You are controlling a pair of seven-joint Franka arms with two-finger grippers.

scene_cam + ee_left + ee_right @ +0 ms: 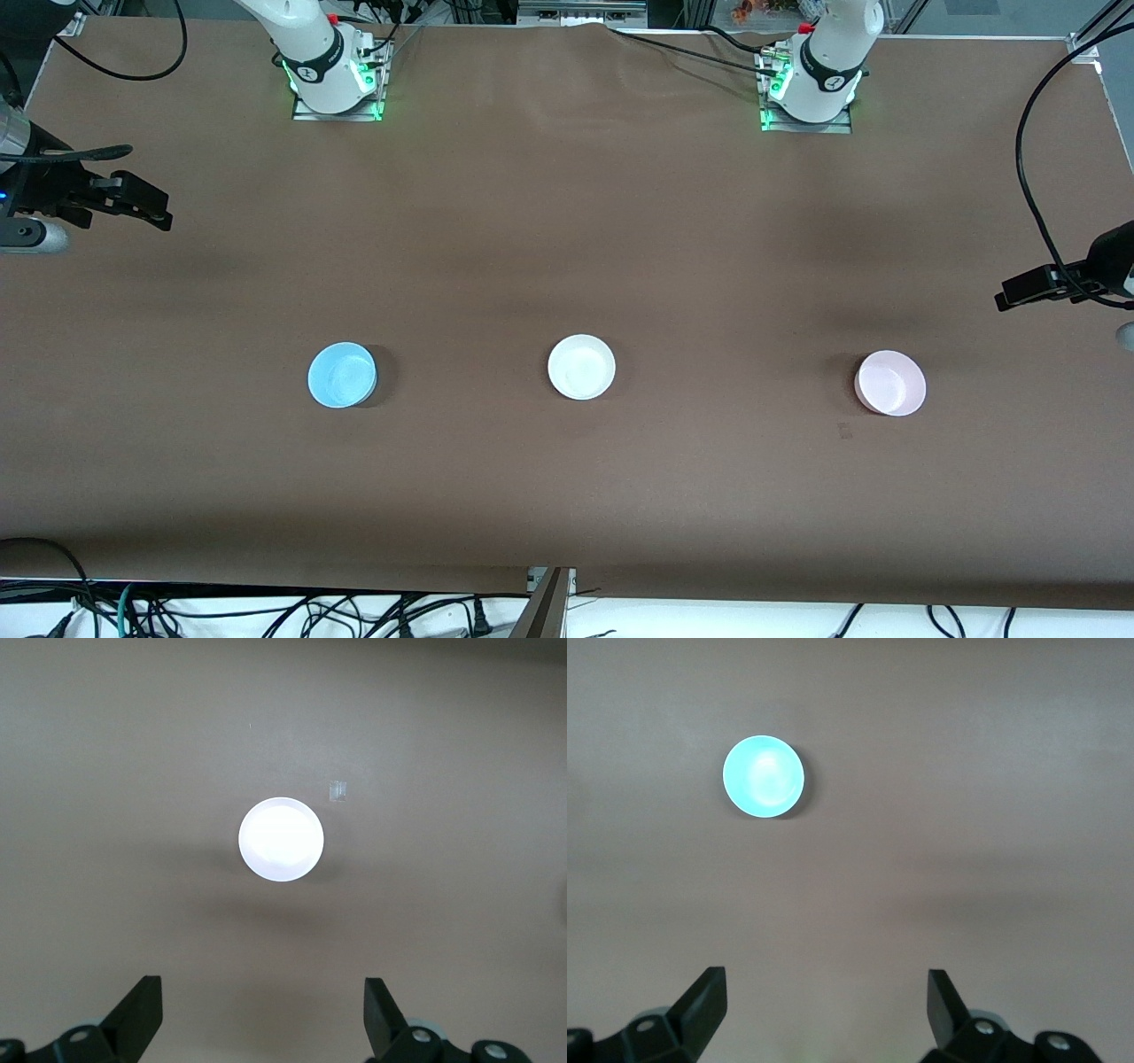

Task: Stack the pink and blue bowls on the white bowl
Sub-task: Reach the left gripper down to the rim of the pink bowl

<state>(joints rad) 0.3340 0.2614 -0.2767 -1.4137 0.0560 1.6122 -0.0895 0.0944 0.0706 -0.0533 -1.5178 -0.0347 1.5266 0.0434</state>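
Three bowls stand in a row on the brown table. The light blue bowl (342, 375) is toward the right arm's end, the white bowl (581, 367) in the middle, the pale pink bowl (890, 383) toward the left arm's end. My left gripper (1005, 299) hangs open and empty high over the table's end, beside the pink bowl; that bowl looks washed out to near white in the left wrist view (281, 839), well clear of the open gripper (262, 983). My right gripper (166, 209) hangs open and empty over its own end; the right wrist view shows the blue bowl (764, 777) apart from the gripper (824, 973).
A small mark (843, 431) lies on the table a little nearer the front camera than the pink bowl, also seen in the left wrist view (337, 790). The arm bases (337, 84) (808, 93) stand at the back edge. Cables (1032, 177) trail over the table's ends.
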